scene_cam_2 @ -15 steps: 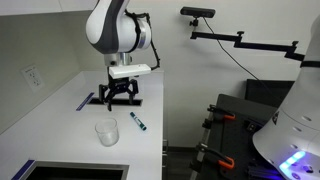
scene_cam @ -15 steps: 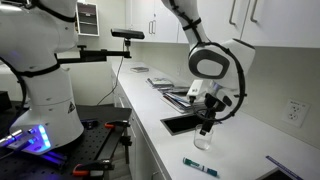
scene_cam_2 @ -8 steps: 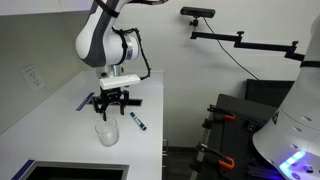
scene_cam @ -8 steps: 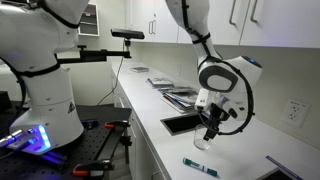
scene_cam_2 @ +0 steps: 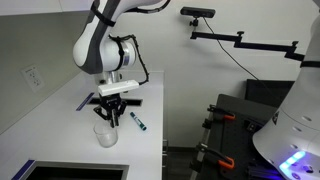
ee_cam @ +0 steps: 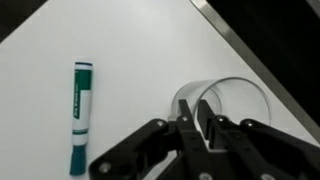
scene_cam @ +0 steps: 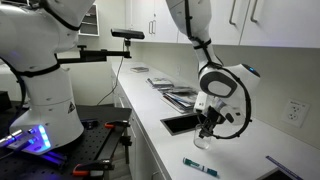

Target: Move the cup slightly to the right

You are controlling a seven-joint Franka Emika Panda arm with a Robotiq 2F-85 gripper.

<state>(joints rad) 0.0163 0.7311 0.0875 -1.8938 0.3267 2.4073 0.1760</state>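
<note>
The cup (ee_cam: 240, 98) is a small clear tumbler standing upright on the white counter, seen from above in the wrist view. My gripper (ee_cam: 196, 116) reaches down over its near-left rim, and the two fingers are drawn close together with the cup's wall between them. In both exterior views the gripper (scene_cam: 206, 131) (scene_cam_2: 108, 117) reaches down at a slant onto the cup (scene_cam: 203, 143) (scene_cam_2: 105, 134), whose top is partly hidden behind the fingers.
A green marker (ee_cam: 80, 115) (scene_cam: 200, 165) (scene_cam_2: 138, 122) lies on the counter beside the cup. A dark recessed sink (scene_cam: 180, 124) (scene_cam_2: 70, 172) is set in the counter close by. Papers (scene_cam: 165, 85) lie farther along, and the wall (scene_cam: 296, 110) runs behind.
The arm has come down onto the cup, and the fingers have gone from wide open to closed on its rim. The cup and marker have stayed where they were.
</note>
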